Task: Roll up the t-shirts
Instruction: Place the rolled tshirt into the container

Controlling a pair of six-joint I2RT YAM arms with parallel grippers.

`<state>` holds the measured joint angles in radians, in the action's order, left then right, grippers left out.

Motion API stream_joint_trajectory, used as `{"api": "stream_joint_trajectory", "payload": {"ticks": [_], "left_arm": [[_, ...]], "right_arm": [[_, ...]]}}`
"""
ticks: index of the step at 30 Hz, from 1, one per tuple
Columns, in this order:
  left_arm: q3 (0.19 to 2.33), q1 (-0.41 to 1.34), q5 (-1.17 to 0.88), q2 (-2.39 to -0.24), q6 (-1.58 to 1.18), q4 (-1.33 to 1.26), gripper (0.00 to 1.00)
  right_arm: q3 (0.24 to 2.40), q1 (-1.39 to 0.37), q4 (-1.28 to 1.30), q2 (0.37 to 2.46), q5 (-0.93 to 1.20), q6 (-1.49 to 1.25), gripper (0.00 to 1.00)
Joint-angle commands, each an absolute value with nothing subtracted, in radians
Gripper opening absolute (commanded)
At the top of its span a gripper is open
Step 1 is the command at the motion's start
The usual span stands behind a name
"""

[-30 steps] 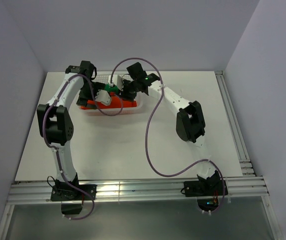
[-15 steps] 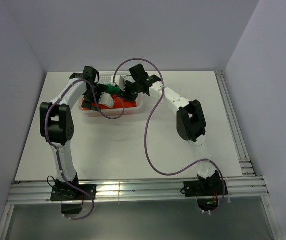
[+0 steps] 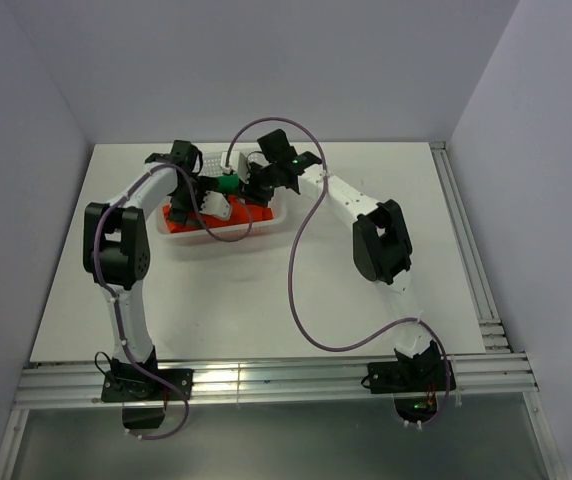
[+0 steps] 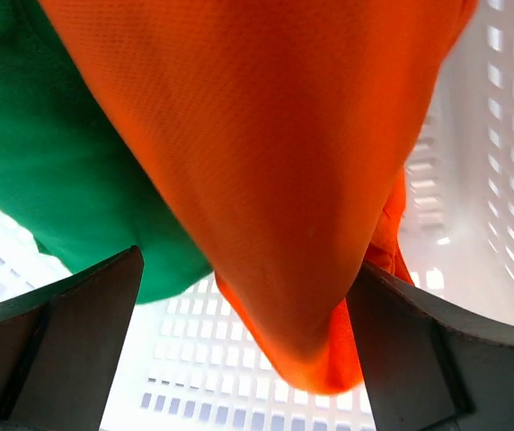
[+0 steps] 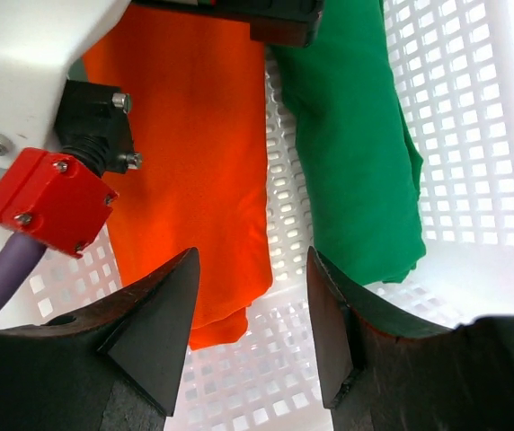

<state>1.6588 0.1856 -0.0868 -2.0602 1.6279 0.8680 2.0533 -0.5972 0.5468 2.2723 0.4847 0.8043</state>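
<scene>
The orange-red t-shirt (image 3: 181,222) and the dark green t-shirt (image 3: 228,184) lie bunched in the white mesh basket (image 3: 266,222) at the back of the table. My left gripper (image 3: 213,203) is down inside the basket. In the left wrist view its jaws (image 4: 248,269) stand wide apart around a hanging fold of the orange-red t-shirt (image 4: 266,162), with the green t-shirt (image 4: 50,162) to the left. My right gripper (image 3: 250,187) is open over the basket floor (image 5: 252,260), between the orange-red t-shirt (image 5: 194,162) and the green t-shirt (image 5: 351,144).
The left arm's white body and red cable connector (image 5: 46,197) hang close over the orange-red shirt in the right wrist view. The basket's walls (image 4: 500,135) stand close round both grippers. Purple cables (image 3: 301,240) loop over the table.
My left gripper has moved right and deeper into the basket, toward the right gripper. More of the orange-red shirt now shows at the basket's left end.
</scene>
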Motion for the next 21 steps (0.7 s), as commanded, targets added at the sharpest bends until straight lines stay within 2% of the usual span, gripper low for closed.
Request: {"api": "stream_joint_trajectory", "payload": {"ticks": [1,11,16,21], "left_arm": [[1.739,0.195,-0.081,-2.054,1.626,0.977,0.99],[1.924,0.196,-0.064,-2.071,1.663,1.215,1.0],[1.901,0.201,-0.049,-2.053,1.654,1.267,1.0],[1.882,0.204,-0.057,-2.036,1.64,1.264,1.0]], "right_arm": [[2.091,-0.589,0.546,2.207,0.511,0.795,0.58],[2.08,-0.58,0.535,2.184,0.537,0.785,0.59],[2.094,-0.575,0.551,2.189,0.567,0.773,0.59],[2.123,-0.561,0.534,2.194,0.69,0.686,0.59]]}}
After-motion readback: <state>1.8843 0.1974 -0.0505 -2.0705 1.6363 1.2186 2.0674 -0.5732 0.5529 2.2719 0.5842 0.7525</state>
